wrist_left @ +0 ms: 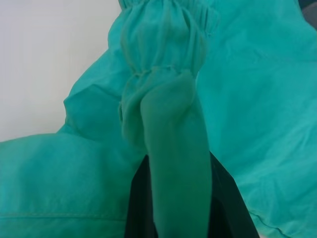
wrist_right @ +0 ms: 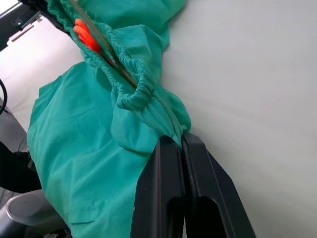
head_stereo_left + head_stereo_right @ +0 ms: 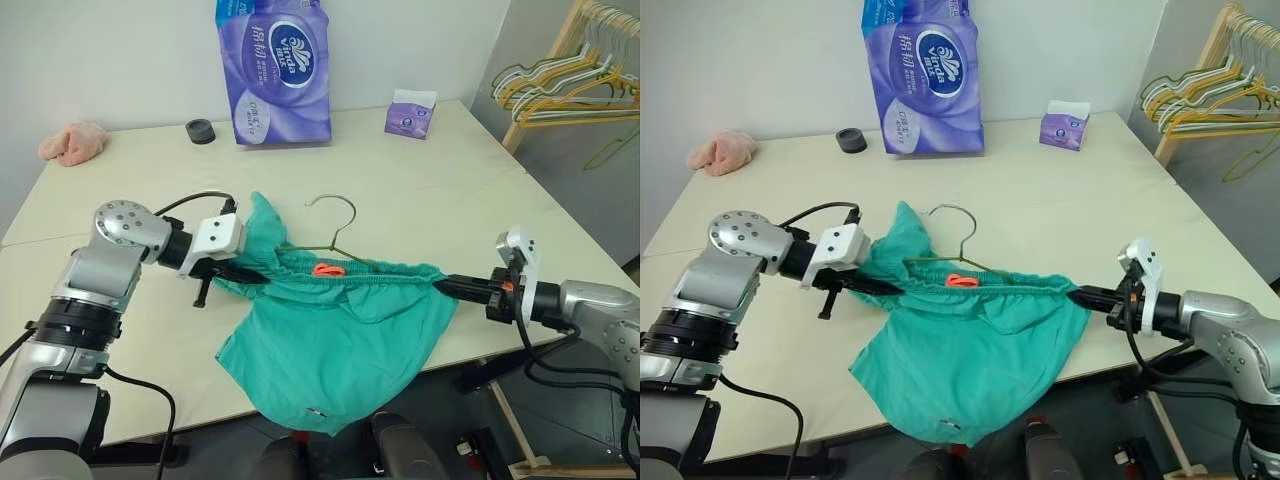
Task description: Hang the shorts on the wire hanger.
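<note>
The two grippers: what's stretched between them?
The shorts, pulled taut by the waistband from the left gripper to the right gripper, with the wire hanger threaded inside. The head views show this best.

Even, soft indoor light; faint shadows; the left wrist view looks perhaps slightly blurred up close.

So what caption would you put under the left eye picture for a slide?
Both grippers, left and right, stretch the shorts by the waistband over the wire hanger above the table.
</note>
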